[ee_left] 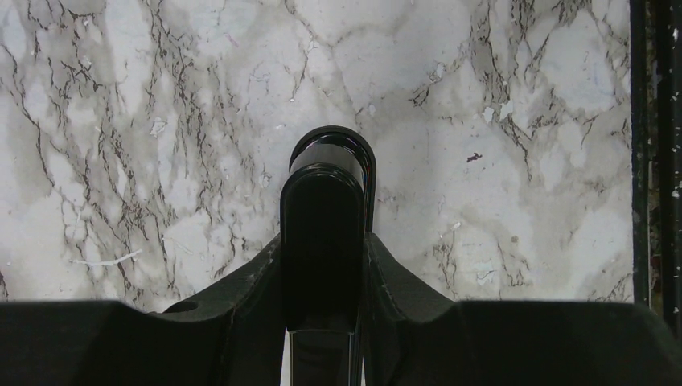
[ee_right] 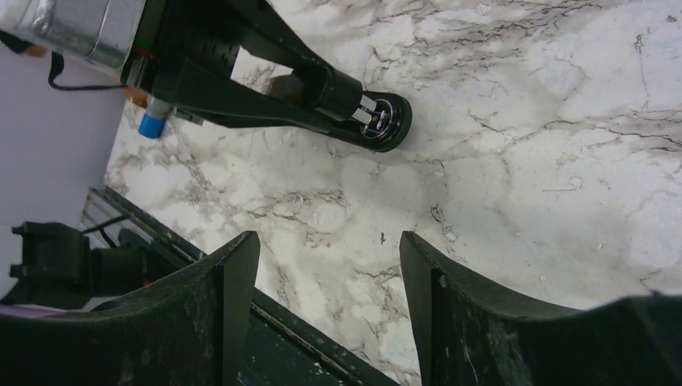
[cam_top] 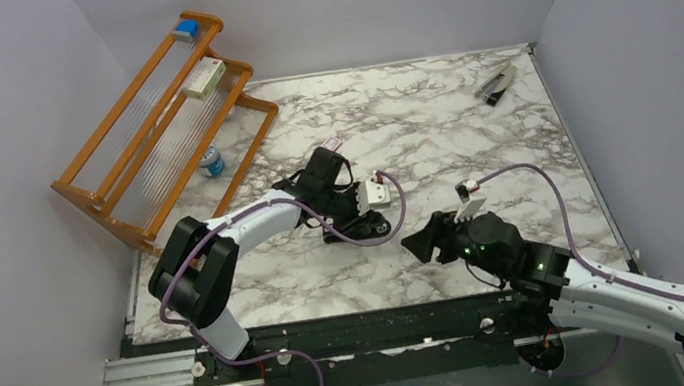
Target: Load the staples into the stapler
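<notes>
The left gripper (ee_left: 324, 245) is clamped on the stapler (ee_left: 326, 189). Its two black fingers (ee_left: 249, 281) press against either side of the slim black body, whose rounded end points away over the marble worktop (cam_top: 451, 137). From above, the left arm reaches to the middle of the worktop, and the stapler lies low under its wrist.

The right gripper (ee_right: 330, 249) hovers just to the right of it with jaws apart and nothing between them, only bare marble below. Its camera looks across at the stapler's round end.

Behind the left arm lies a small red-and-white packet (cam_top: 332, 143), probably the staples, though it is too small to tell for sure. It sits apart from the stapler.

A grey stapler-like tool (cam_top: 496, 83) rests in the far right corner. A wooden rack (cam_top: 115, 184) leans against the left wall with a white-and-green box (cam_top: 204, 78) on it.
</notes>
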{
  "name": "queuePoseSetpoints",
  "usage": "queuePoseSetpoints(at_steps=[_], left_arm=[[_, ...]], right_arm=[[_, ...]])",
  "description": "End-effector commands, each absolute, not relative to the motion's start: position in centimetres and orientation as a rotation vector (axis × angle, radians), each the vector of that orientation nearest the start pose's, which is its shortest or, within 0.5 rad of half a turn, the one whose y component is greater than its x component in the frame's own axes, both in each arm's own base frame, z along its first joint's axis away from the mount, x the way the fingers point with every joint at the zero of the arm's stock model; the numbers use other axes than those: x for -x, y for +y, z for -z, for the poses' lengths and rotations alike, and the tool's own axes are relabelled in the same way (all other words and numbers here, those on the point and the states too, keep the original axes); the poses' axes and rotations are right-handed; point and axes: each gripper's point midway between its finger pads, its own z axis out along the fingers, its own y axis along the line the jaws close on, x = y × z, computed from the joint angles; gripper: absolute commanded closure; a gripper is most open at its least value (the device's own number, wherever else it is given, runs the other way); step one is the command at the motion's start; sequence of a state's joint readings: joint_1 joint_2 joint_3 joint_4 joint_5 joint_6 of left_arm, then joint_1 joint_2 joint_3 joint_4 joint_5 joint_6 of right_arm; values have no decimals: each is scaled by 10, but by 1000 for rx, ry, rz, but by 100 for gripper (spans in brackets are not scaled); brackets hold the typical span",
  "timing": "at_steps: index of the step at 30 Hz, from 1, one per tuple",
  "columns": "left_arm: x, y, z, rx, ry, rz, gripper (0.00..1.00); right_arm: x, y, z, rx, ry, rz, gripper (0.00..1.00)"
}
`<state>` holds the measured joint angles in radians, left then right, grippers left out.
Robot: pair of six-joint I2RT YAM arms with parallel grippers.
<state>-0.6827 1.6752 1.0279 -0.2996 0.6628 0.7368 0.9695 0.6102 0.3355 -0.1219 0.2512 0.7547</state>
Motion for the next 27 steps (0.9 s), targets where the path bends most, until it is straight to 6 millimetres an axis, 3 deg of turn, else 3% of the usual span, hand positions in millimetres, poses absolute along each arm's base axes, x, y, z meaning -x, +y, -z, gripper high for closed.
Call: queuePoseSetpoints(at_steps=[1,6,11,13,21,27], left_arm=[[-247,-325,-127,-1626,1509,829,91],[-258,-316,-172,-1364,1432,721,89],[-245,-309,-203,-1194,1385,787,92],[-237,-309,-211,-1149,1380,844,100],[-243,-291,-237,-820,1440,882,100],[-232,-289,-245,-828,1403,917,100]], right_arm=[[-182,208,-138,-216,2004,-895,33],[-189,207,-151,-364,1913,-989,33],[-198,205,-163,-487,1825,-1052,35],[-205,204,-176,-521,1760,-1071,35],[-222,213,-231,-490,1591,-1097,35],[-236,228,-248,-455,1587,-1059,39]])
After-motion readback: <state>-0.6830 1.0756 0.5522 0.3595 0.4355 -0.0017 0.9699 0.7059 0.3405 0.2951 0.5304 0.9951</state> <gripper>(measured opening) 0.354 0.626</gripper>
